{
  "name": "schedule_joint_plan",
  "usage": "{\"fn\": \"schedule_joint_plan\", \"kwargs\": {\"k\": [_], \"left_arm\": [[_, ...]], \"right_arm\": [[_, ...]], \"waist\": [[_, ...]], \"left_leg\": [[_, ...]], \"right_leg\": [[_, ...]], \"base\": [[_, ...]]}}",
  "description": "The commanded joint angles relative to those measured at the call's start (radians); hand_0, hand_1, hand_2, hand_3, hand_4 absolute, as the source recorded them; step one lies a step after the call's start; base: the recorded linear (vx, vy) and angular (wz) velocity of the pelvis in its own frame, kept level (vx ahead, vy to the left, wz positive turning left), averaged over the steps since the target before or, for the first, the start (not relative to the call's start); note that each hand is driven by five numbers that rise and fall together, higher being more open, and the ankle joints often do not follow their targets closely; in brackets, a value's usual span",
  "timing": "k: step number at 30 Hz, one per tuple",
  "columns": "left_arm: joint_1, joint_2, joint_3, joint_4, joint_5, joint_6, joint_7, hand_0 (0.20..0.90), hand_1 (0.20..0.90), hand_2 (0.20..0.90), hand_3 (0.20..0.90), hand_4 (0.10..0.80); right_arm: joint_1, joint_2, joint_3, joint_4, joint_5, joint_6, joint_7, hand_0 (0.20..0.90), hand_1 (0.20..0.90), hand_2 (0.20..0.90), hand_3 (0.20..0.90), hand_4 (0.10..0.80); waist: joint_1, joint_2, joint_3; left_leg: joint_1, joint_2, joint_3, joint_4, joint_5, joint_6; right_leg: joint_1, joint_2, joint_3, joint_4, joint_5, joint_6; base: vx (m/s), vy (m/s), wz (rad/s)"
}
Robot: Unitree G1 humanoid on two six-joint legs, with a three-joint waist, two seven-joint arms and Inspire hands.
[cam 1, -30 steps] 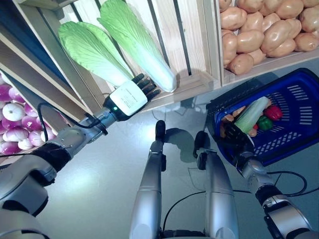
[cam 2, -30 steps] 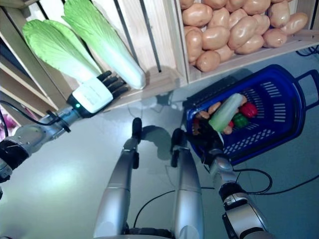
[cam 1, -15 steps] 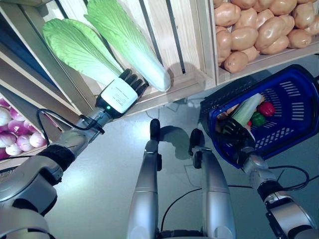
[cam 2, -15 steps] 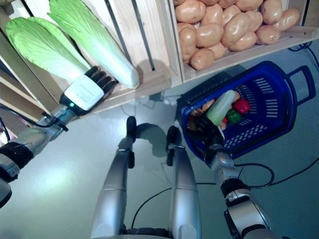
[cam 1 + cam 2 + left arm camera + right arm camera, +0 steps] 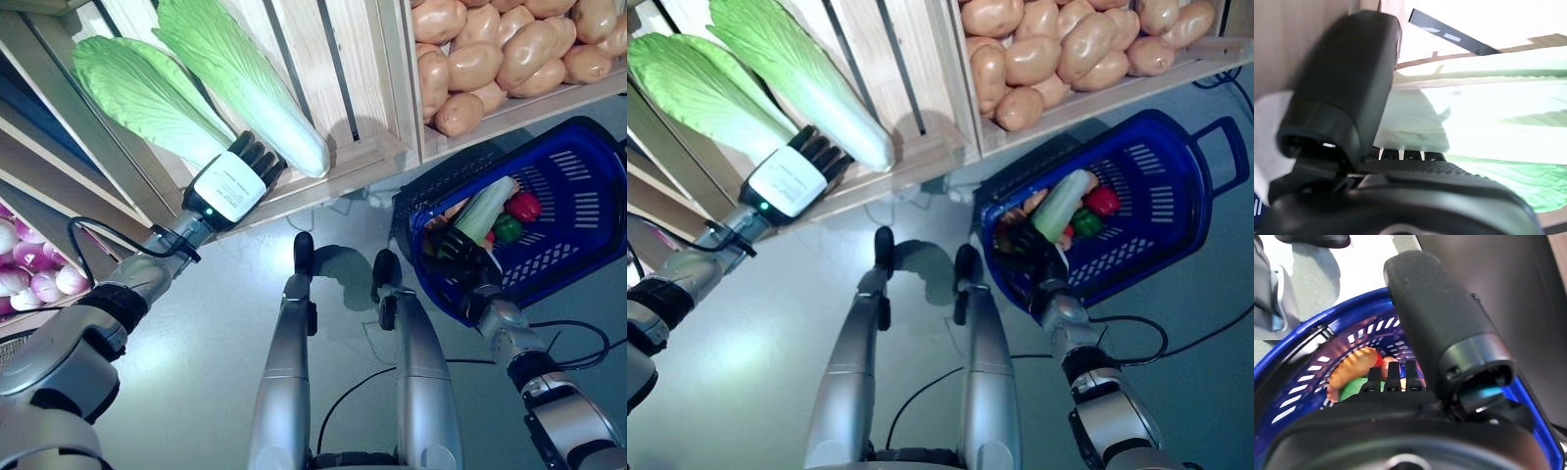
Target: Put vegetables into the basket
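L eye view: left hand (image 5: 227, 183) reaches up to the wooden crate (image 5: 343, 93), its dark fingers (image 5: 257, 157) straight-ish, tips at the stalk ends of two napa cabbages (image 5: 240, 78) lying side by side on the slats; can't tell from here if they actually grip one. Potatoes (image 5: 495, 54) piled in the next crate to the right. Purple-white onions (image 5: 29, 284) in a lower bin at far left. Blue basket (image 5: 578, 225) sits on the grey floor (image 5: 196, 372) below the potato crate, w/ a pale green cabbage (image 5: 483, 209), red pepper (image 5: 523, 206), green pepper (image 5: 507, 228) and some orange veg inside. Right hand (image 5: 460, 259) is at the basket's near rim, fingers reaching over it. R eye view: same layout; basket handle (image 5: 1225, 147) shows on the far side, right hand (image 5: 1027, 245) on the near rim, left hand (image 5: 784, 183) against the cabbage bases. L wrist view: dark thumb (image 5: 1344, 98) stands up close to cam, pale cabbage stalk (image 5: 1464, 122) and green leaf just past the palm; thumb not visibly closed round it, so hand reads as wide. R wrist view: thumb (image 5: 1444, 328) over the blue rim (image 5: 1298, 340), fingertips (image 5: 1393, 377) inside the basket, orange and green veg beyond them, but hand is open, not holding the rim.
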Motion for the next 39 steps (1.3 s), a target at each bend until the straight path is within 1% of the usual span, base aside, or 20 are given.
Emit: {"fn": "schedule_joint_plan", "kwargs": {"k": [1,12,14,16,18,19,20,22,25,27,32,35,39], "left_arm": [[-0.014,0.031,0.111,0.049,-0.008,0.062,0.007,0.300,0.300,0.300,0.300,0.400],[-0.020,0.034,0.113,0.043,-0.055,0.055,0.004,0.300,0.300,0.300,0.300,0.400],[-0.015,0.036,0.117,0.045,-0.086,0.055,0.022,0.300,0.300,0.300,0.300,0.400],[-0.003,0.034,0.128,0.043,-0.152,0.088,0.042,0.300,0.300,0.300,0.300,0.400],[0.011,0.033,0.148,0.049,-0.231,0.122,0.076,0.300,0.300,0.300,0.300,0.400],[0.015,0.032,0.155,0.054,-0.252,0.120,0.092,0.300,0.300,0.300,0.300,0.400],[0.023,0.026,0.185,0.073,-0.288,0.099,0.150,0.300,0.300,0.300,0.300,0.400],[0.041,0.019,0.217,0.073,-0.328,0.080,0.219,0.300,0.300,0.300,0.300,0.400],[0.078,0.006,0.279,0.061,-0.355,0.023,0.314,0.300,0.300,0.300,0.300,0.400],[0.102,-0.006,0.313,0.034,-0.362,-0.001,0.361,0.300,0.300,0.300,0.300,0.400],[0.152,-0.021,0.372,-0.062,-0.383,-0.027,0.426,0.300,0.300,0.300,0.300,0.400],[0.172,-0.028,0.412,-0.151,-0.392,-0.020,0.436,0.300,0.300,0.300,0.300,0.400],[0.185,-0.025,0.434,-0.233,-0.395,-0.010,0.425,0.300,0.300,0.300,0.300,0.400]], "right_arm": [[0.040,-0.098,0.004,-0.090,0.011,-0.051,-0.044,0.900,0.900,0.900,0.900,0.800],[0.049,-0.086,0.001,-0.103,0.002,-0.055,-0.052,0.900,0.900,0.900,0.900,0.800],[0.052,-0.086,0.001,-0.099,0.006,-0.056,-0.049,0.900,0.900,0.900,0.900,0.800],[0.058,-0.081,-0.001,-0.101,0.033,-0.061,-0.052,0.900,0.900,0.900,0.900,0.800],[0.065,-0.076,-0.006,-0.102,0.040,-0.064,-0.056,0.900,0.900,0.900,0.900,0.800],[0.066,-0.075,-0.006,-0.100,0.039,-0.065,-0.056,0.900,0.900,0.900,0.900,0.800],[0.070,-0.069,-0.005,-0.091,0.027,-0.076,-0.061,0.900,0.900,0.900,0.900,0.800],[0.076,-0.062,-0.005,-0.096,0.017,-0.076,-0.074,0.900,0.900,0.900,0.900,0.800],[0.091,-0.049,-0.010,-0.101,0.015,-0.077,-0.083,0.900,0.900,0.900,0.900,0.800],[0.100,-0.040,-0.014,-0.106,0.011,-0.077,-0.090,0.900,0.900,0.900,0.900,0.800],[0.125,-0.014,-0.008,-0.132,0.003,-0.081,-0.124,0.900,0.900,0.900,0.900,0.800],[0.140,0.000,-0.010,-0.154,0.000,-0.083,-0.147,0.900,0.900,0.900,0.900,0.800],[0.157,0.013,-0.012,-0.175,-0.003,-0.086,-0.172,0.900,0.900,0.900,0.900,0.800]], "waist": [[-0.003,0.009,-0.004],[-0.006,0.005,-0.004],[-0.006,0.007,-0.004],[-0.005,0.008,-0.004],[-0.004,0.009,-0.004],[-0.004,0.008,-0.004],[-0.002,0.006,-0.004],[0.001,0.002,-0.004],[0.008,-0.002,-0.004],[0.012,-0.004,-0.004],[0.021,-0.005,-0.004],[0.030,-0.004,-0.004],[0.038,-0.001,-0.004]], "left_leg": [[-0.022,-0.016,0.025,0.085,-0.088,0.004],[0.006,-0.017,0.025,0.070,-0.088,0.009],[0.013,-0.018,0.026,0.068,-0.087,0.007],[0.023,-0.020,0.025,0.062,-0.083,0.006],[0.034,-0.020,0.024,0.054,-0.080,0.005],[0.037,-0.020,0.024,0.052,-0.079,0.004],[0.047,-0.019,0.023,0.043,-0.075,0.004],[0.058,-0.020,0.020,0.036,-0.071,0.002],[0.084,-0.023,0.012,0.012,-0.061,0.000],[0.098,-0.025,0.007,-0.006,-0.053,0.000],[0.121,-0.024,-0.002,-0.045,-0.038,-0.002],[0.132,-0.027,-0.009,-0.069,-0.032,0.000],[0.138,-0.032,-0.016,-0.076,-0.032,0.000]], "right_leg": [[0.056,0.003,0.001,-0.153,0.125,0.023],[0.088,0.006,-0.002,-0.180,0.127,0.021],[0.097,0.005,-0.001,-0.188,0.130,0.022],[0.108,0.005,-0.001,-0.197,0.134,0.022],[0.119,0.006,0.001,-0.204,0.135,0.023],[0.122,0.006,0.001,-0.207,0.135,0.023],[0.132,0.006,0.000,-0.215,0.137,0.023],[0.147,0.004,-0.001,-0.230,0.142,0.023],[0.180,0.004,-0.005,-0.261,0.150,0.024],[0.197,0.003,-0.006,-0.281,0.156,0.025],[0.227,0.004,-0.011,-0.319,0.164,0.024],[0.239,0.003,-0.019,-0.337,0.165,0.024],[0.247,0.000,-0.031,-0.339,0.160,0.023]], "base": [[0.000,0.000,0.00],[-0.001,-0.005,-0.01],[-0.001,-0.011,-0.03],[0.000,0.000,0.00],[0.000,0.000,0.00],[0.006,-0.041,-0.01],[0.007,-0.053,0.00],[0.007,-0.057,0.01],[0.019,-0.058,-0.04],[0.024,-0.055,-0.04],[0.021,-0.043,-0.02],[0.017,-0.061,0.05],[0.010,-0.040,0.05]]}}
